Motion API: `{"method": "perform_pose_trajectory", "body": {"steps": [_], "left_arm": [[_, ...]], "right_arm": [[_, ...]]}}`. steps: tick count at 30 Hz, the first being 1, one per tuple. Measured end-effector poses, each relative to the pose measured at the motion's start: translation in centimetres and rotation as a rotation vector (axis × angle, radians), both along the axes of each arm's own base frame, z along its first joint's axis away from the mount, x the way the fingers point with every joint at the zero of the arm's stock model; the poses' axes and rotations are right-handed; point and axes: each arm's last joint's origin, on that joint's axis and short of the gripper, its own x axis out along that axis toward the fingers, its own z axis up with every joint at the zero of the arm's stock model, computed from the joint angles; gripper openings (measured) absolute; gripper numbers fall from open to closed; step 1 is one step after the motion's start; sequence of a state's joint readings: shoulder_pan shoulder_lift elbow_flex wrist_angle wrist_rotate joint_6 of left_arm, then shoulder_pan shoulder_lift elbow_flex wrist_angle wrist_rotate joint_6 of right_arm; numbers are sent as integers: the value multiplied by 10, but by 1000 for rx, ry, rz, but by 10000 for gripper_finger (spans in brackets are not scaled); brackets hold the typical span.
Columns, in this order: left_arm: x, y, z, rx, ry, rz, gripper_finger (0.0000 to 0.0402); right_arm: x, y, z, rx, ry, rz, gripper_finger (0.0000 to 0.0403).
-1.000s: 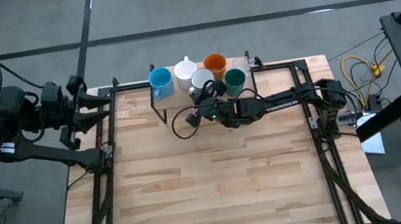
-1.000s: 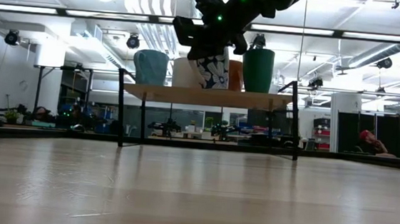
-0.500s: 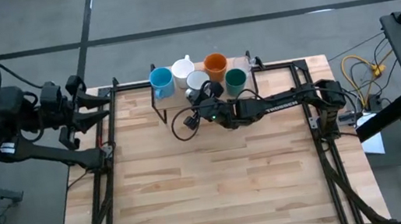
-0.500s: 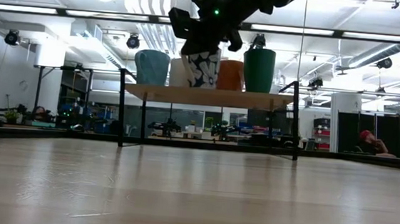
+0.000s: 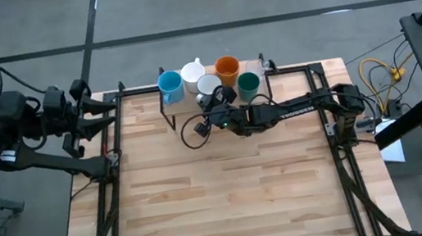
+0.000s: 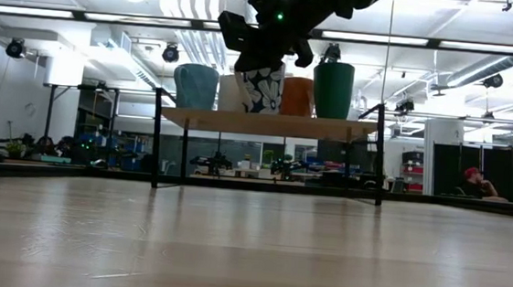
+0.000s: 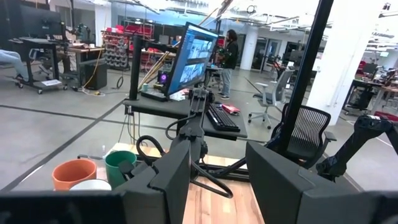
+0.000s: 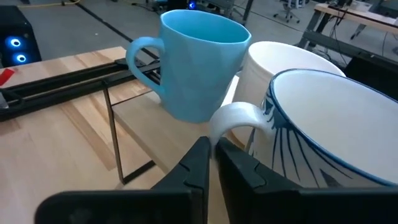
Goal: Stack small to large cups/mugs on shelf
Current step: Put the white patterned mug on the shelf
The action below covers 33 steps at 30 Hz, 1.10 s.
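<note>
The shelf (image 6: 267, 123) stands at the table's far edge. On it stand a light blue mug (image 5: 169, 85), a plain white mug (image 5: 193, 75), an orange cup (image 5: 226, 68) and a teal-green cup (image 5: 248, 85), each on its base. A white mug with a dark blue pattern (image 6: 259, 87) stands upright in front of the plain white one. My right gripper (image 8: 213, 158) is shut on its handle. My left gripper (image 7: 217, 186) hangs open and level at the table's far left corner (image 5: 99, 115). My right gripper pinches the patterned mug's white loop handle (image 8: 219, 127) between its two fingertips (image 8: 194, 163), at the handle's outer bend. The fingers come from the table's right side, slanting a little downward. The mug stands upright, and in the low view its base (image 6: 257, 110) meets the shelf board.
The light blue mug (image 8: 199, 65) and the plain white mug (image 8: 280, 62) stand close beside the held one. Thin black shelf legs (image 6: 155, 140) (image 6: 380, 158) drop to the table. The bare wooden tabletop (image 5: 221, 191) spreads toward the near edge.
The patterned mug was tilted in my right gripper a second ago. It now stands upright, having shifted slightly toward the table's left along the shelf. The gripper has gone a little left with it.
</note>
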<state>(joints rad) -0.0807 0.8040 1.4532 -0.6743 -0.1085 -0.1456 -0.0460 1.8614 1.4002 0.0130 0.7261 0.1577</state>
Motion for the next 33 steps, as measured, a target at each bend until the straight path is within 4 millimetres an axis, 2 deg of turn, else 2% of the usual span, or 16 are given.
{"method": "perform_pose_trajectory", "body": {"steps": [13, 20, 33], "left_arm": [[0, 0, 0, -5, -1, 0, 141], [0, 0, 0, -5, -1, 0, 141], [0, 0, 0, -5, 0, 0, 141]], "right_arm": [[0, 1, -3, 0, 19, 3, 49], [-1, 11, 0, -42, 52, 42, 49], [-7, 10, -5, -57, 142, -6, 48]]}}
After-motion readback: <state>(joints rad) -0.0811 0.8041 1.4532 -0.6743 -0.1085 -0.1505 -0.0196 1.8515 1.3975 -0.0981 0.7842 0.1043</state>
